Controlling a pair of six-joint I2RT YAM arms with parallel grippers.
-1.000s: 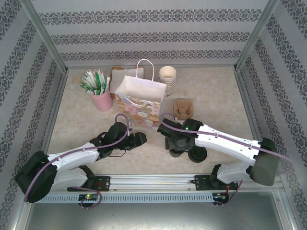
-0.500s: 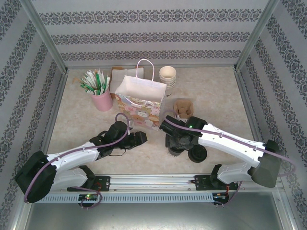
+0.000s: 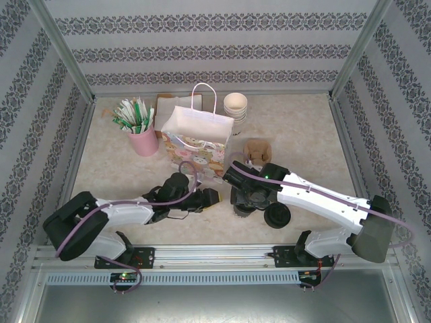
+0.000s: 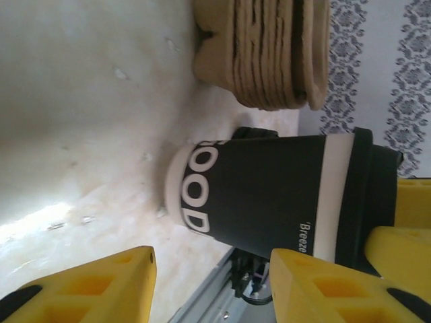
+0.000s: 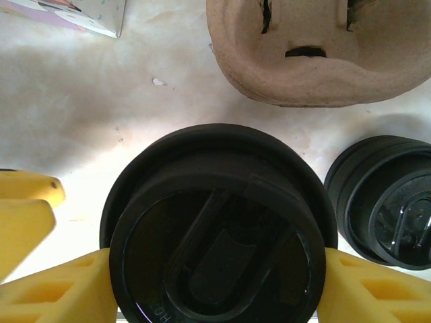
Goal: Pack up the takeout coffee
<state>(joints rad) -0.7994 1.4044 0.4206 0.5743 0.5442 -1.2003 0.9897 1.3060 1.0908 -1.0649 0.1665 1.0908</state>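
Left gripper (image 3: pixel 210 197) has swung in from 9 o'clock toward the takeout coffee (image 4: pixel 269 195), with its jaws half open and empty.
Right gripper (image 5: pixel 215 286) clamps the coffee's black lid from above, a yellow finger pressed on each side, and the cup stands upright on the table (image 3: pixel 303 134) near the front edge. A stack of pulp carriers (image 5: pixel 316 54) sits close at 12 o'clock, loose black lids (image 5: pixel 384 202) lie just beside at 3 o'clock, and the paper bag (image 3: pixel 195 145) stands at 10 o'clock. The pink cup of straws (image 3: pixel 143 140) and the stacked cream cups (image 3: pixel 236 106) stand well apart, farther back.
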